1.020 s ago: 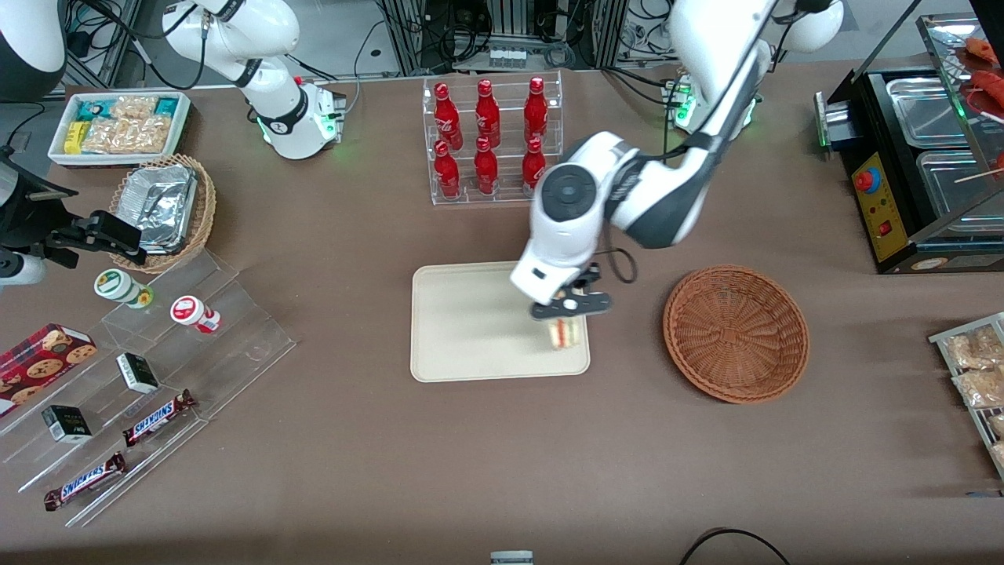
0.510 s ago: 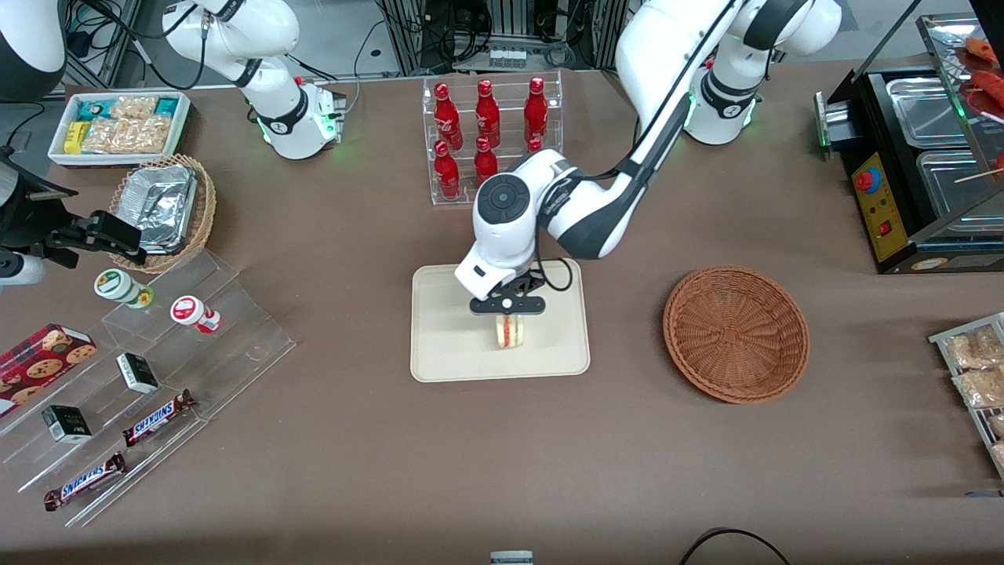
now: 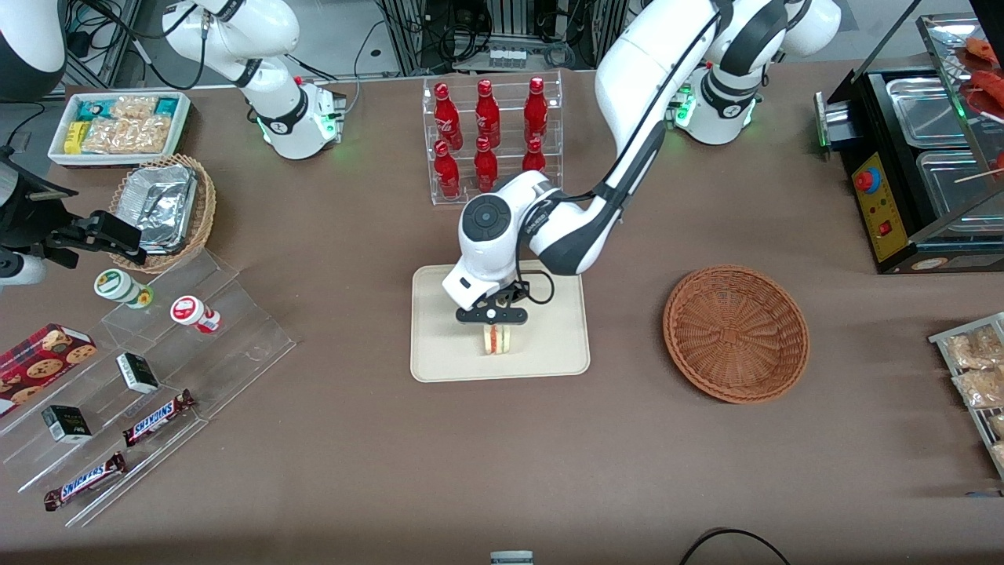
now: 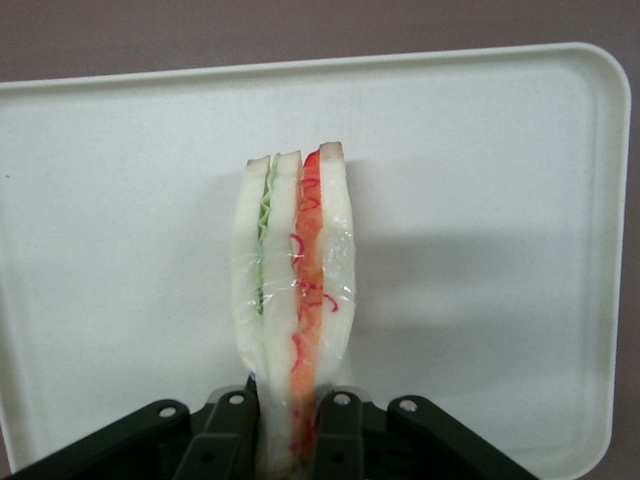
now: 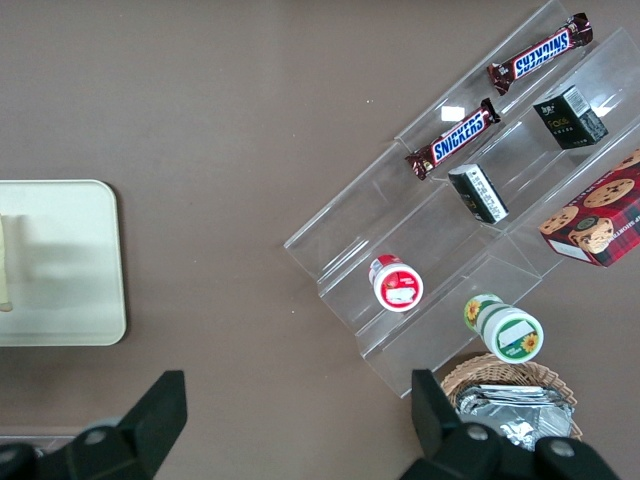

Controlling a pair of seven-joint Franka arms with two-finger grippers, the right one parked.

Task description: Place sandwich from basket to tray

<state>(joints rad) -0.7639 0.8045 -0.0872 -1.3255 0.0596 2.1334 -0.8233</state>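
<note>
Front view shows the small triangular sandwich (image 3: 496, 339) of pale white bread with red and green filling held over the flat cream-beige rectangular tray (image 3: 439, 353), well clear of the round reddish-brown woven wicker basket (image 3: 736, 333), which now holds nothing. The left arm's black two-finger gripper (image 3: 492, 316) is clenched on the sandwich; in the left wrist view its fingers (image 4: 228, 425) pinch the wrapped wedge (image 4: 293, 300) at one end, cut edge facing the camera, with the tray surface (image 4: 480, 250) beneath it. Whether the sandwich already touches the tray I cannot tell.

Judged from this, lifting out and carrying across are done; what is left is setting it down, letting go and drawing the arm away.

The sandwich sits about mid-tray, a little toward the table edge nearest the front camera, with bare tray on every side and the raised rim well apart from it. The clear rack of red bottles (image 3: 490, 137) stands toward the table's edge by the robot bases, near the arm's elbow; upward retreat looks open.
</note>
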